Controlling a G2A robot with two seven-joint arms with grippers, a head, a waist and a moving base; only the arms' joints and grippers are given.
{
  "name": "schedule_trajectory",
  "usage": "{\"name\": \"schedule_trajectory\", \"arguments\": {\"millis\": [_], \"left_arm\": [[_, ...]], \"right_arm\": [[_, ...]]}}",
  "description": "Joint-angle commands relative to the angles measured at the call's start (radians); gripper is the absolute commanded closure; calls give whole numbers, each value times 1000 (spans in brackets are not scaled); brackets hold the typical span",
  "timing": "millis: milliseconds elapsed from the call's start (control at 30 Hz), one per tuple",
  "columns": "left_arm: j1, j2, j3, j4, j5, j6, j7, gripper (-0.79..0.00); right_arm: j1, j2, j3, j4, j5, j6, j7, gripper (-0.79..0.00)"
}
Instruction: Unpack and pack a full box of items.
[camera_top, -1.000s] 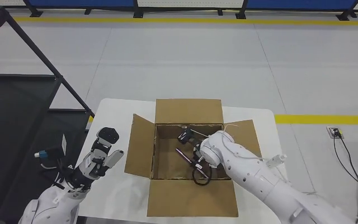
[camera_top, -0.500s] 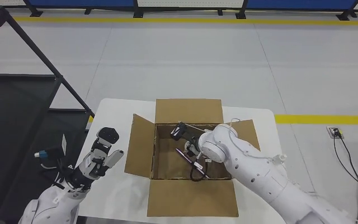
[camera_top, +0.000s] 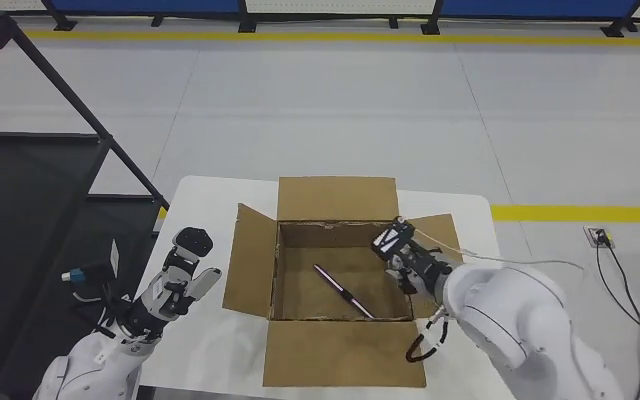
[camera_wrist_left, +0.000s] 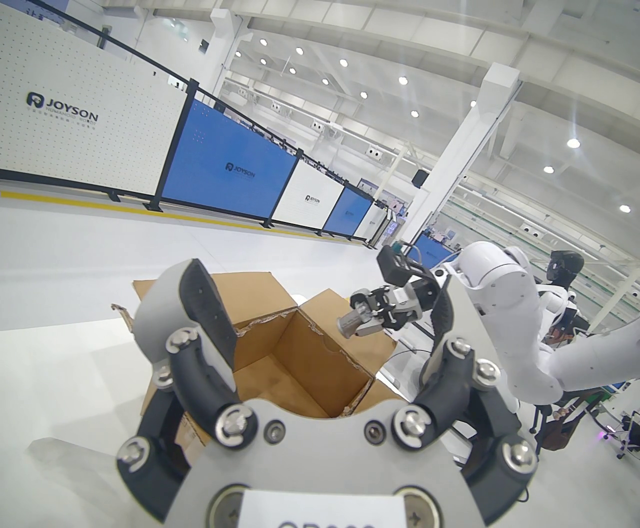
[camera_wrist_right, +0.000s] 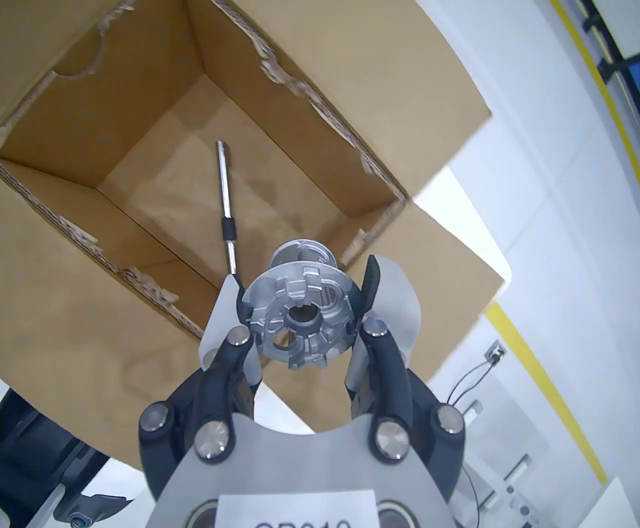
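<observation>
Silvery cast-metal hub (camera_wrist_right: 300, 320), pinched across its flange by the right gripper (camera_wrist_right: 306, 287), fingers pressed on opposite edges. Hangs in the air over the right rim of the box (camera_top: 338, 198), above the cardboard and touching none of it.

Could go wrong in two ways, by this reading. Held only at two narrow spots on a round, hard edge, so liable to swivel between the pads or slide out under a jolt. Once loose, likely to fall back inside the box onto the rod (camera_wrist_right: 227, 210), or to strike the rim and bounce away across the table (camera_top: 200, 200). Carried too low on the way outward, apt to catch the box's right flap (camera_top: 445, 240) and drag the light box askew.

Looks like a machined casting: dull grey, matt and round, with a central bore, smaller holes around it, and raised ribs and notches on the face. Behind the flange, a second, narrower disc. Probably rigid and heavy for its bulk.

Inside the box, on its floor: one thin bright rod with a dark collar, lying slantwise, well below the hub.

Left of the box, apart from its left flap (camera_top: 250, 262) and above the table: left gripper (camera_wrist_left: 320, 295), fingers spread wide, nothing between them.
</observation>
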Motion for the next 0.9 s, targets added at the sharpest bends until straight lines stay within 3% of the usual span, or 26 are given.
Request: {"name": "schedule_trajectory", "arguments": {"millis": [0, 267, 500, 867], "left_arm": [[0, 0, 0, 0, 0, 0, 0, -785], [0, 0, 0, 0, 0, 0, 0, -785], [0, 0, 0, 0, 0, 0, 0, -785], [0, 0, 0, 0, 0, 0, 0, -785]], "right_arm": [[-73, 11, 77, -37, -5, -8, 16, 0], [-313, 35, 253, -65, 0, -31, -6, 0], [-467, 41, 347, -30, -28, 32, -97, 0], [-581, 39, 410, 120, -64, 102, -308, 0]]}}
